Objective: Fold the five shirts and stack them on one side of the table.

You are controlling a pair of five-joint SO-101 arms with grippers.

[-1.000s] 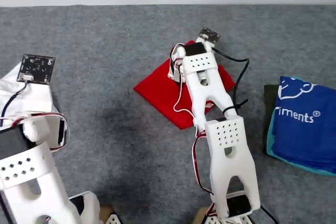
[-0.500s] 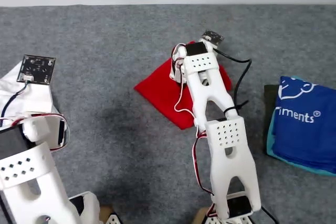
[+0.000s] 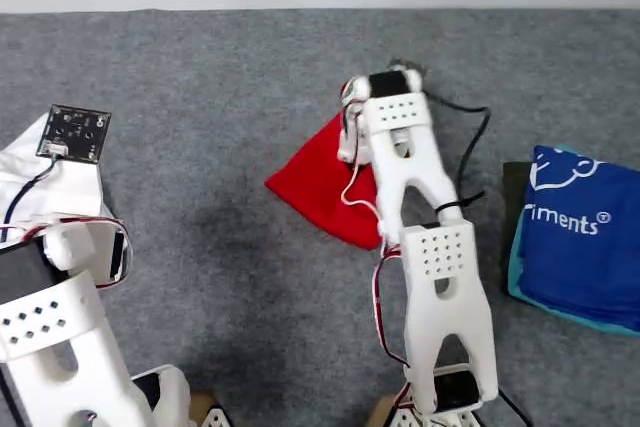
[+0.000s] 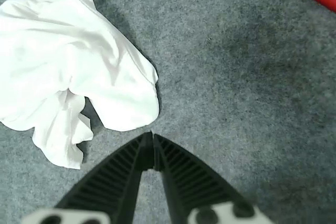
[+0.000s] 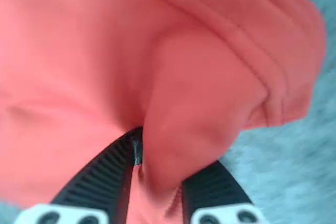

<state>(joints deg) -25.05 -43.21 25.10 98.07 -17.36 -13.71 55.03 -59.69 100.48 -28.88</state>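
Grey felt covered the table (image 3: 200, 97). A stack of folded shirts (image 3: 585, 237), blue on top, sat at the right edge of the high view. The red shirt (image 3: 315, 182) lay mid-frame, a fold pinched tight in the right gripper (image 5: 168, 161). The stack was directly to its right, nearest that arm. At far left the crumpled white shirt (image 4: 68, 66) lay just beyond the left gripper (image 4: 153, 145), closed on nothing.

White lettering (image 3: 566, 219) on blue shirt (image 3: 590, 272)
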